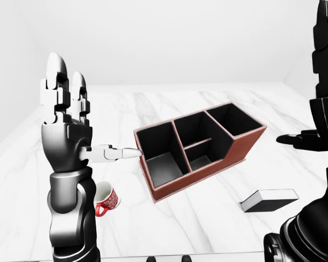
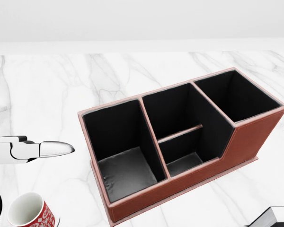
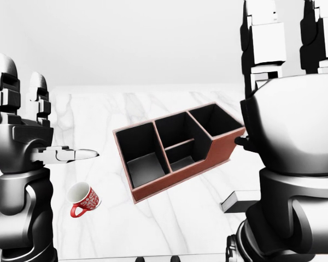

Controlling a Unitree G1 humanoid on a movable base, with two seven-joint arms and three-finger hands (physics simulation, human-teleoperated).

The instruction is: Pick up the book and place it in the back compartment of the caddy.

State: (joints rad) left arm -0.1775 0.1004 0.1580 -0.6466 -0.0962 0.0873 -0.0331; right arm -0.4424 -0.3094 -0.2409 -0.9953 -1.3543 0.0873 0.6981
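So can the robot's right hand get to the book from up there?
Probably yes. The right hand is open and raised, the book lies flat on the table on that side, apart from the caddy, with nothing on it.

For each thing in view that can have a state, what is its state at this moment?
caddy: upright, all compartments empty.
book: flat on the table, closed, not held.
mug: upright.
left hand: open, raised, empty.
right hand: open, raised, empty.
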